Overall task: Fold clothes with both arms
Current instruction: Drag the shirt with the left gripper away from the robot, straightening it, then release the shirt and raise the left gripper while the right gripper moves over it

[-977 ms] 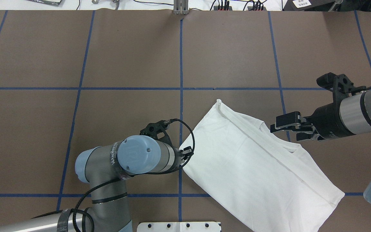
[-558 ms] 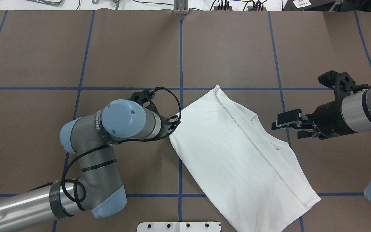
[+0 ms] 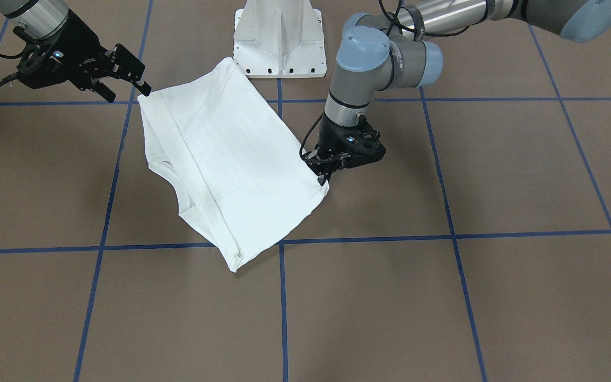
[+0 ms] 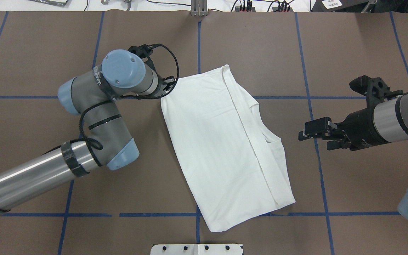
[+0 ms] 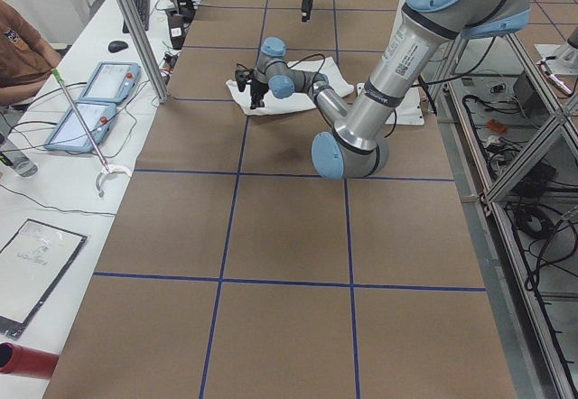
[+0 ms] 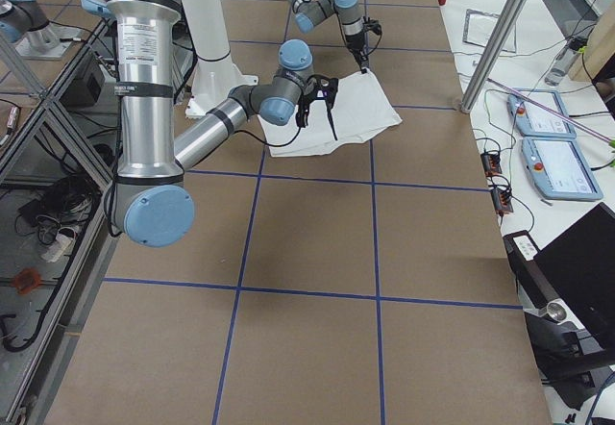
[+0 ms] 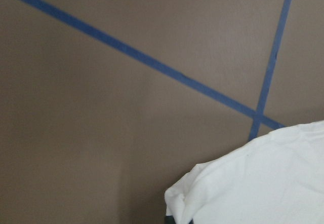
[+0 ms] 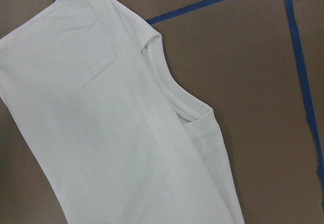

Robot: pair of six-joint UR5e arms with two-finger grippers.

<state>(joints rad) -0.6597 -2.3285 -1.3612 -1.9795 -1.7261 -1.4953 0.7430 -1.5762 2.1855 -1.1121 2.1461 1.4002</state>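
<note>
The white T-shirt lies folded into a long slanted rectangle on the brown table, with its collar on the right side. It also shows in the front view and the right wrist view. My left gripper is shut on the shirt's far left corner, low at the table. That corner fills the bottom of the left wrist view. My right gripper is open and empty. It hovers to the right of the collar, apart from the cloth.
The white pedestal base stands at the near table edge, just in front of the shirt's near end. Blue tape lines divide the table into squares. Cables and plugs lie along the far edge.
My left gripper has pulled the shirt's corner far and to the left. The whole shirt has slid and turned with it, away from the right gripper. The right gripper has hardly moved.
</note>
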